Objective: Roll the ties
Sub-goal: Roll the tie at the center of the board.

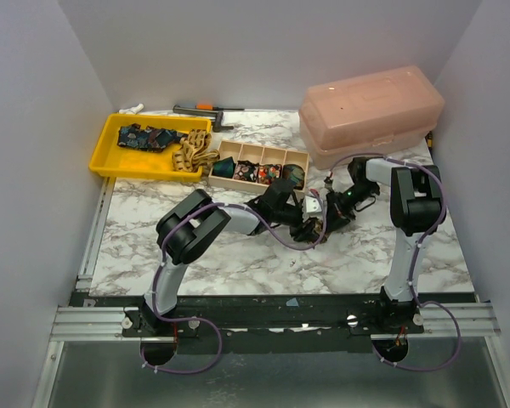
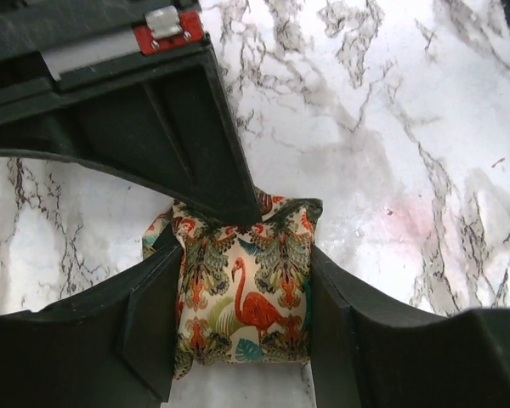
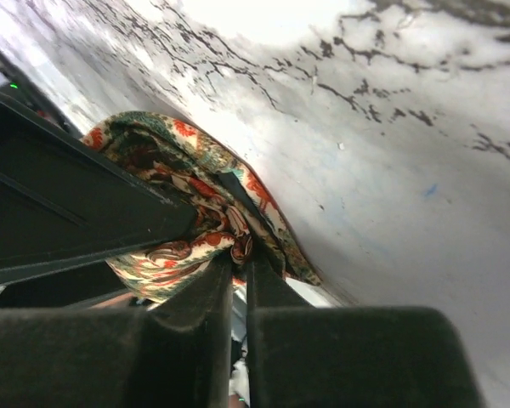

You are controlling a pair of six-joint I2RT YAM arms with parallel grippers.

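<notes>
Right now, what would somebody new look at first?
The bright flamingo tie, bundled at the middle of the table, with the left gripper hugging both sides and the right gripper pinching a fold. Behind sit a yellow tray at back left and a big pink box at back right.

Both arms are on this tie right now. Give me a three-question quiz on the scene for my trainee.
1. True or false: the right gripper is open and clear of the flamingo-print tie.
2. What sits between the fingers of the left gripper? A: a purple cable. B: the flamingo-print tie. C: nothing.
3. Fill in: in the top view, the wooden organiser stands between the yellow tray and the ____ lidded box.

Key: 1 false, it is shut on the tie's cloth. 2 B. 3 pink.
</notes>
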